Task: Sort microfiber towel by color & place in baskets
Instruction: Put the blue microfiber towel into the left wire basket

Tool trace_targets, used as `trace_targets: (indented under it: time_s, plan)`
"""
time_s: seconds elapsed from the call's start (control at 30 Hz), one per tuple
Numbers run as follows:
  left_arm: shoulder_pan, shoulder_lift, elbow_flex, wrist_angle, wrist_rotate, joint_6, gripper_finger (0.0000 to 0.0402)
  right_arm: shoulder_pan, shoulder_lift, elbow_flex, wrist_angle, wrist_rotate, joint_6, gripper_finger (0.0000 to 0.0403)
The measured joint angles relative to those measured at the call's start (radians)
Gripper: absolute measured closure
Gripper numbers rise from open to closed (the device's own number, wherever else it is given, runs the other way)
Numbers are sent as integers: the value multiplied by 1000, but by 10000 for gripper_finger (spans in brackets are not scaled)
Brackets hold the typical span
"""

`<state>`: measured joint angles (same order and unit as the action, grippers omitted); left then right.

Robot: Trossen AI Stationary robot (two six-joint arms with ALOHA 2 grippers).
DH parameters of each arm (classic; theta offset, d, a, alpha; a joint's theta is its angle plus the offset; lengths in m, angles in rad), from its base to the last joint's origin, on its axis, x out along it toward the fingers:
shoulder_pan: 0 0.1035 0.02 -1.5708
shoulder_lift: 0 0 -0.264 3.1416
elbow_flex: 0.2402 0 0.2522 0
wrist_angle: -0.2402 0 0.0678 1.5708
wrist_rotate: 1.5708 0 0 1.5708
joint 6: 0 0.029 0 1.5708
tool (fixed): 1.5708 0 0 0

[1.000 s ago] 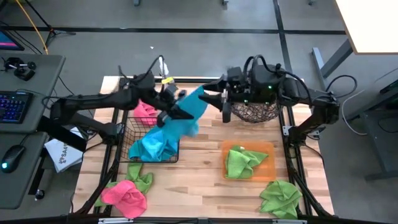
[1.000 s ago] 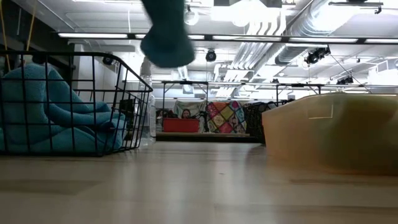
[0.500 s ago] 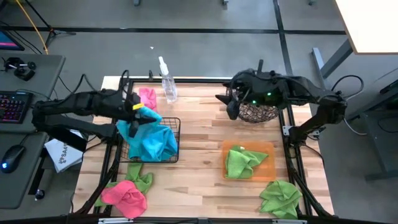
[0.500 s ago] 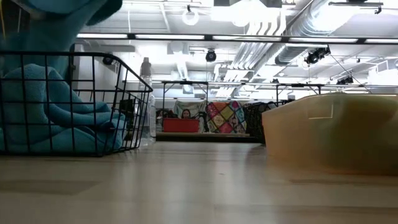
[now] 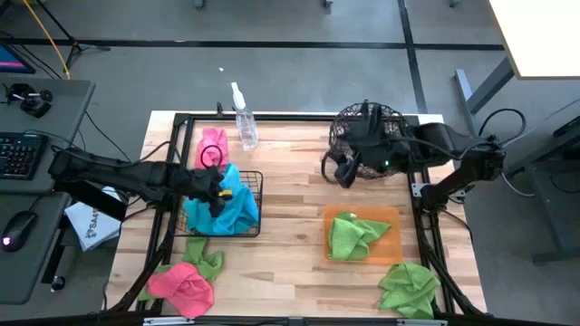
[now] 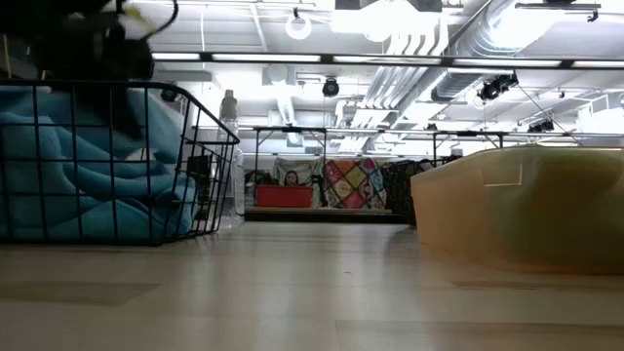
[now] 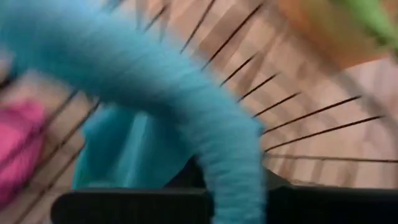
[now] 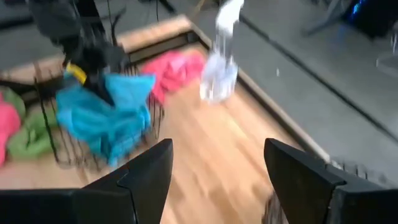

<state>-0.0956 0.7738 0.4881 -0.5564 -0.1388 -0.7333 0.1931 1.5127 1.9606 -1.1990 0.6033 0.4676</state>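
A: Where was the left gripper [image 5: 216,192]?
B: Down in the black wire basket [image 5: 256,201], on the blue towels [image 5: 234,206]. Its fingers were hidden, so I could not tell if they gripped.
A: And the right gripper [image 8: 214,177]?
B: Near the round brown basket [image 5: 366,127], fingers wide apart, holding nothing. A green towel [image 5: 356,234] lay in the orange tray [image 5: 393,249]. The spray bottle [image 5: 243,119] stood beside a pink towel [image 5: 212,145]. Little writing could be read.

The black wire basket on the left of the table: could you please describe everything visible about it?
The black wire basket is a square, open-topped grid of thin dark wire, standing upright on the wooden table. Teal towels fill it, heaped to its rim. The left gripper reaches into it, against the teal cloth. A pink towel lies just behind it, apparently outside.
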Motion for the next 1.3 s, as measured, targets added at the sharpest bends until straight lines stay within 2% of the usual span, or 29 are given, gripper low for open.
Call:
trace_targets:
  time_s: [0.13,0.33,0.5,0.67,0.77,0.87,1.0,1.1,1.3]
  plan:
    - [5,12,-40,-6,100,10,380,55,0,0,-164,8,151,155]
    - [22,35,-41,-12,245,87,297,151,0,-1,-364,-21,383,155]
    - [25,36,-25,-44,338,150,222,219,-10,-73,-371,-75,547,155]
    - [25,37,102,-177,365,262,176,259,-11,-217,-353,-211,680,155]
    - [25,36,212,-254,365,321,164,270,-11,-304,-297,-317,703,155]
    - [25,37,315,-330,358,345,160,278,-11,-359,-231,-368,700,155]
    - [15,64,420,-459,320,397,160,281,-11,-383,-200,-360,660,155]
    - [7,103,428,-547,254,412,160,280,-11,-386,-197,-319,624,155]
    - [-52,272,434,-512,247,428,160,286,-25,-386,-204,-288,555,155]
